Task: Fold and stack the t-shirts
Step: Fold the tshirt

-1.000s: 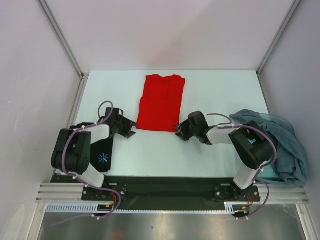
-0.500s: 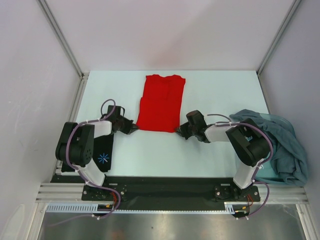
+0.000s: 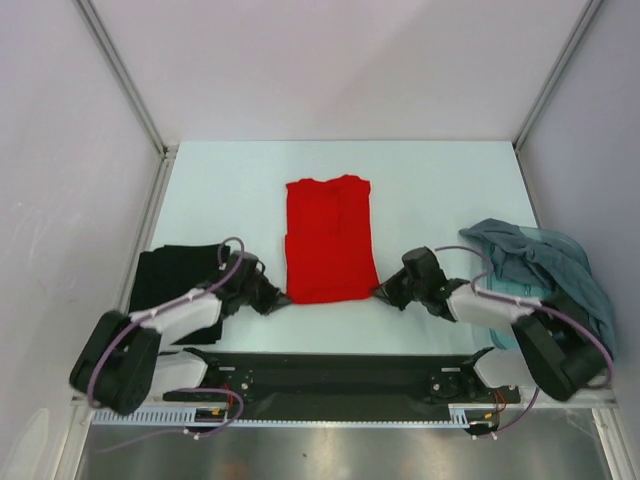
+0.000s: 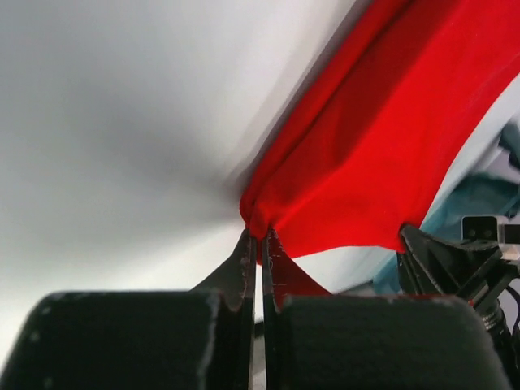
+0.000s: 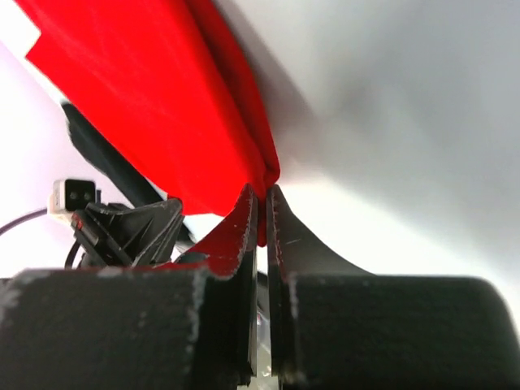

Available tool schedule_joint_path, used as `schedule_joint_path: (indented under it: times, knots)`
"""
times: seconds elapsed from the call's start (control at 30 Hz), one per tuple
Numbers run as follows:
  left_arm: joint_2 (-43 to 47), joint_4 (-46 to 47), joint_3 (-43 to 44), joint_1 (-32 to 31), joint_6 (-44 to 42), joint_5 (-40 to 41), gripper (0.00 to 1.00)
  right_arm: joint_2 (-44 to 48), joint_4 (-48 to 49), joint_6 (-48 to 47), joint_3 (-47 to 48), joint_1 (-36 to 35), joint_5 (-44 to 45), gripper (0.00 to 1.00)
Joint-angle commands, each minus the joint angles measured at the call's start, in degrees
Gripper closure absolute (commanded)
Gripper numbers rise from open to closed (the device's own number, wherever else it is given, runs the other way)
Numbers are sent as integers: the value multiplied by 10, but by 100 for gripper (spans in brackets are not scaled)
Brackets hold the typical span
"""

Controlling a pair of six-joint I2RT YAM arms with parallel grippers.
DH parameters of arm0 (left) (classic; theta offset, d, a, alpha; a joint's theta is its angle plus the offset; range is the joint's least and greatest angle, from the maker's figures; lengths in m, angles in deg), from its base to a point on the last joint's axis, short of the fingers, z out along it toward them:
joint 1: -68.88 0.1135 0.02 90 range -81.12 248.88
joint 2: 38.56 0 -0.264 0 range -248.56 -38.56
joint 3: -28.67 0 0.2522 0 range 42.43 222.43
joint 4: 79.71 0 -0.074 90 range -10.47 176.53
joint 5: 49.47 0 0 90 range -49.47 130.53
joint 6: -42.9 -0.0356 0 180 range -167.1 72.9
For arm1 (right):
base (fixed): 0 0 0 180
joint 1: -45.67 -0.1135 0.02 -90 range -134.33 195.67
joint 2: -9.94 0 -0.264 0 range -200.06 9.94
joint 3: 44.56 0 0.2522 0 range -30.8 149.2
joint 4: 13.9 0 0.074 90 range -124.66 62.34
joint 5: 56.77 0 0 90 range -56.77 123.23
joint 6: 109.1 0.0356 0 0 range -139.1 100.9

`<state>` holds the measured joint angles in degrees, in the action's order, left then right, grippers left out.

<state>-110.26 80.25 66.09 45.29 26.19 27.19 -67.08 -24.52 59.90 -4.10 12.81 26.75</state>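
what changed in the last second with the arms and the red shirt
The left fingers and right fingers closed on the near corners of the red t-shirt. Both arms then drew back toward their bases, dragging it nearer. The left arm swung off the black t-shirt, which is now mostly uncovered. The teal-grey pile stayed at the right.
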Motion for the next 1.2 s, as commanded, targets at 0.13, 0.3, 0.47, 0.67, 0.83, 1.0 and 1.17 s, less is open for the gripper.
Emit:
schedule_joint_path:
  times: [0.13,0.3,0.47,0.67,0.83,1.0,1.17]
  knots:
    - [247,-169,-87,-115,148,68,99,234,-216,34,-82,-75,41,100]
    - [338,-270,-69,-177,176,108,100,380,-327,64,-82,-136,79,100]
    - [300,-276,4,-193,122,159,100,384,-347,14,-47,-120,75,100]
    - [119,-274,207,-119,-52,196,100,205,-293,-161,92,46,-33,100]
    - [-35,-242,327,-29,-140,167,100,0,-249,-257,233,162,-143,100]
    - [-188,-220,478,22,-202,122,100,-189,-254,-280,400,196,-167,100]
    - [-338,-240,624,53,-227,66,100,-307,-274,-293,555,220,-193,100]
